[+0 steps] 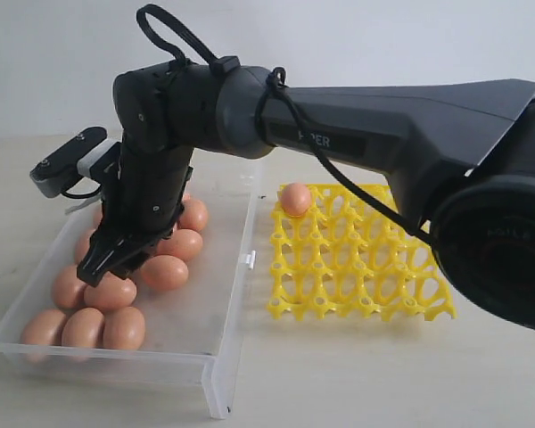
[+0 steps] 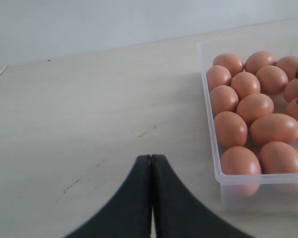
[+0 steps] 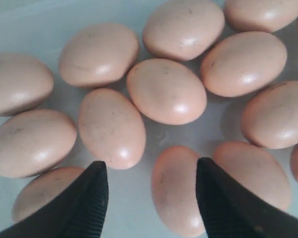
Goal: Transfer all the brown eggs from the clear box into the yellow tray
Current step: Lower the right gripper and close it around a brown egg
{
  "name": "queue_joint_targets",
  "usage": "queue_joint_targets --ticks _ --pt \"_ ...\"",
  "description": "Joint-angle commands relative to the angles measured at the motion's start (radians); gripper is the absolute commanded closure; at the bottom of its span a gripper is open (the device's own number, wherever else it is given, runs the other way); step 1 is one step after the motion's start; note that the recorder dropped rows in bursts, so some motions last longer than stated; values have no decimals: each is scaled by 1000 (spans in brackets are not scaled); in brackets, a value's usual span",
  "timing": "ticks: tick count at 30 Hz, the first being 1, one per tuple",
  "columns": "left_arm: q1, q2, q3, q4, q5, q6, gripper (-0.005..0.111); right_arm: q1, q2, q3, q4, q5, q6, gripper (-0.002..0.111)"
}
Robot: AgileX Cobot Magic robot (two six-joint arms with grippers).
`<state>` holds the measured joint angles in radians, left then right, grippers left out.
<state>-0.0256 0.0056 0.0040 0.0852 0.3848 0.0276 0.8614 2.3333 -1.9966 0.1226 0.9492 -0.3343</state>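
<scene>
Step in hand: picking next egg. Right arm (image 1: 339,134) reaches across middle over clear box (image 1: 98,357). Right jaws apart, hanging close above brown eggs (image 3: 166,91). Target egg (image 3: 176,191) lies in gap, nearer one jaw; contact not evident. Left jaws together, idle over worktop (image 2: 64,124) beside box. Yellow tray (image 1: 366,267) holds lone egg (image 1: 294,198) in far corner cup.

Next move, likely: centre on target egg, lower, close gently without nudging neighbours, lift, carry to free cup.

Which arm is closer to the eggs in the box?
Right. The right end effector hangs open above the brown eggs; the left end effector sits shut over the table, outside the clear box.
</scene>
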Motion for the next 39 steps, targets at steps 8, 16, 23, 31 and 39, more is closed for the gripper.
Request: queue_joint_targets --ticks 8,16,23,31,39 --pt "-5 -6 -4 -5 -6 -3 107 -36 9 2 -34 22 -33 55" --pt "-5 -6 -4 -5 -6 -3 107 -38 29 2 -28 35 -29 55" --pt "-5 -6 -4 -5 -6 -3 107 -38 54 2 -28 28 -32 55" --pt "-5 -6 -4 -5 -6 -3 107 -38 89 2 -26 16 -32 55" --pt "-5 -6 -4 -5 -6 -3 107 -38 102 2 -22 5 -32 59"
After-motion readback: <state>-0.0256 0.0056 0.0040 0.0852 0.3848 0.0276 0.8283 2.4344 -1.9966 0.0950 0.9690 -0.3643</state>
